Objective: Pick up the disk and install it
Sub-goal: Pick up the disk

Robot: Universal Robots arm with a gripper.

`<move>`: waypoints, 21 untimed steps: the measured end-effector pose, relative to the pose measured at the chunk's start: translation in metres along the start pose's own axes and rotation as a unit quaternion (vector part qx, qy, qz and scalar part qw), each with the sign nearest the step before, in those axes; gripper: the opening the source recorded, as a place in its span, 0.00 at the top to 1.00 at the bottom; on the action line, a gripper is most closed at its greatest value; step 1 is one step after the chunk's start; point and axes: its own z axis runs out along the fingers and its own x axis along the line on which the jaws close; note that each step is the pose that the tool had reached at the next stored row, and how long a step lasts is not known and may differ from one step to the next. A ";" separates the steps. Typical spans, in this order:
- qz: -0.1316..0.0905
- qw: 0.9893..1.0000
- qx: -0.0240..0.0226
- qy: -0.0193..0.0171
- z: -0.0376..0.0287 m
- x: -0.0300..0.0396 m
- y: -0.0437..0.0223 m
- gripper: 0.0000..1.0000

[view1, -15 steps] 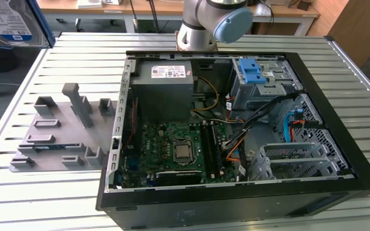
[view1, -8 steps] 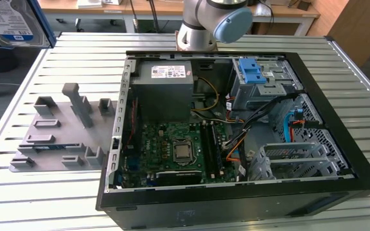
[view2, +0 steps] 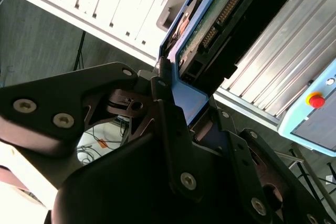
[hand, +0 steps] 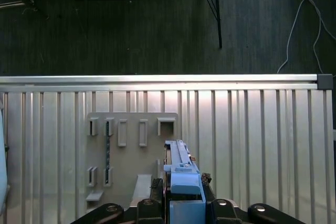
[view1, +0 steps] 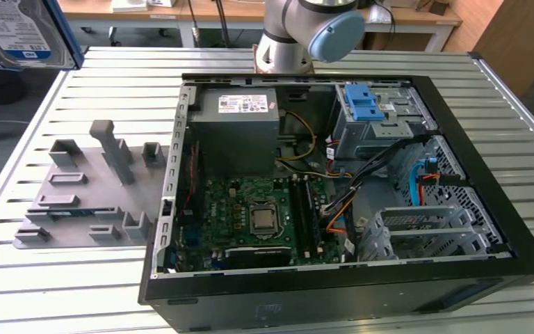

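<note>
Two dark fingers of the gripper are seen pressed onto the blue carrier frame of the disk, which is pinched edge-on between them in both wrist views. In the exterior view it is held raised at the exterior view's upper left, off the slatted table and well apart from the open computer case. Beyond it, a grey fixture plate is seen lying on the table.

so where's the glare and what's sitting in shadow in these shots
First wrist view: glare strip along the table rail, floor beyond dark; second wrist view: the gripper, shut on the disk, reads dark against bright slats; exterior view: uneven light inside the computer case.
</note>
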 end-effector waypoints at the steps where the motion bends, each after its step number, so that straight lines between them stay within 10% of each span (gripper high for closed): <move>1: 0.000 1.000 0.000 0.000 0.0000 -0.0001 -0.0003 0.64; 21: 0.000 1.000 0.000 0.000 -0.0002 -0.0002 -0.0062 0.64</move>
